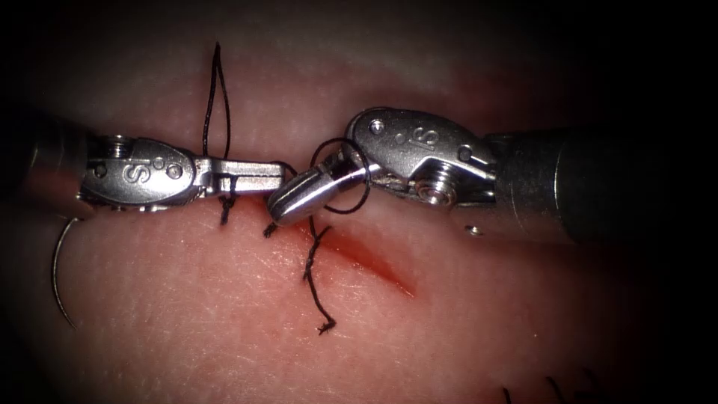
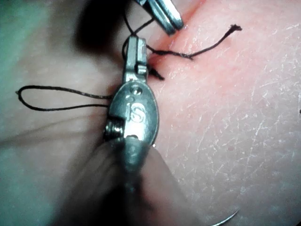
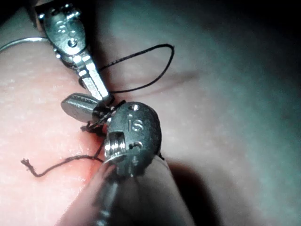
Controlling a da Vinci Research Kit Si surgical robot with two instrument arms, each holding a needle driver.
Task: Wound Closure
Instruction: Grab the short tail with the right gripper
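Left tool [image 1: 250,177] jaws clenched on thread [image 1: 217,97]. Right tool [image 1: 303,196] jaws clenched, thread looped round them. Needle [image 1: 58,269] lies free on tissue [image 1: 449,314], 9 o'clock of cut [image 1: 374,258].

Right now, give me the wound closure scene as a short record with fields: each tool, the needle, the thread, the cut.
Left tool: jaws shut on the thread, which loops above it
Right tool: thread wound round it near the jaws; what it holds cannot be told
Needle: lying free on the tissue left of the cut, held by neither tool
Cut: red fluid along it, right of both tips
Thread tail: frayed end lying loose on the tissue below the tips
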